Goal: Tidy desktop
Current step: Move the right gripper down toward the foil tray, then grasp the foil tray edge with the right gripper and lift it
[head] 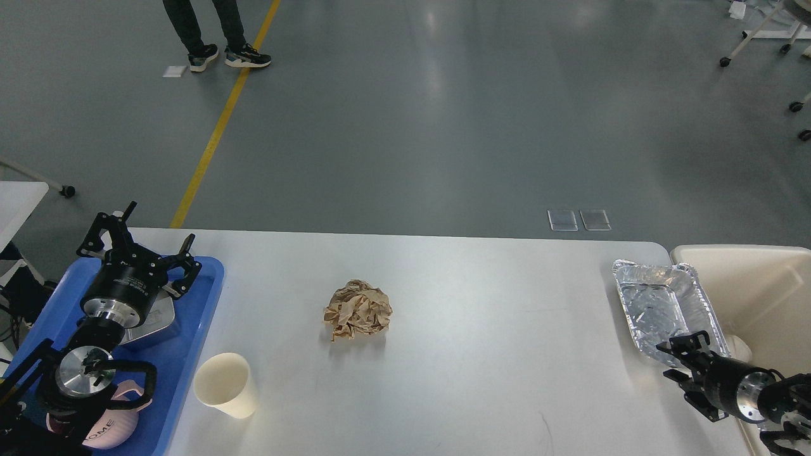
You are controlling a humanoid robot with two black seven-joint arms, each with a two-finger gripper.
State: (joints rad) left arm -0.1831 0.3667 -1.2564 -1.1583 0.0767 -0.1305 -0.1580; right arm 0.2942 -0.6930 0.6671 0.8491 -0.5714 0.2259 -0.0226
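Note:
The desktop (481, 380) is a wide light grey-white tabletop. On it lie a crumpled brown paper ball (358, 310) in the middle, a cream paper cup (227, 385) at the front left, and an empty foil tray (659, 304) at the right edge. My left gripper (142, 244) is open and empty above the far end of the blue tray (196, 335). My right gripper (670, 361) is low at the near end of the foil tray, with its fingers apart and nothing between them.
The blue tray holds a metal lidded box (152, 316) and a pink item marked HOME (108, 434), partly hidden by my left arm. A beige bin (760, 285) stands past the table's right edge. A person's legs (209, 31) are far back on the floor.

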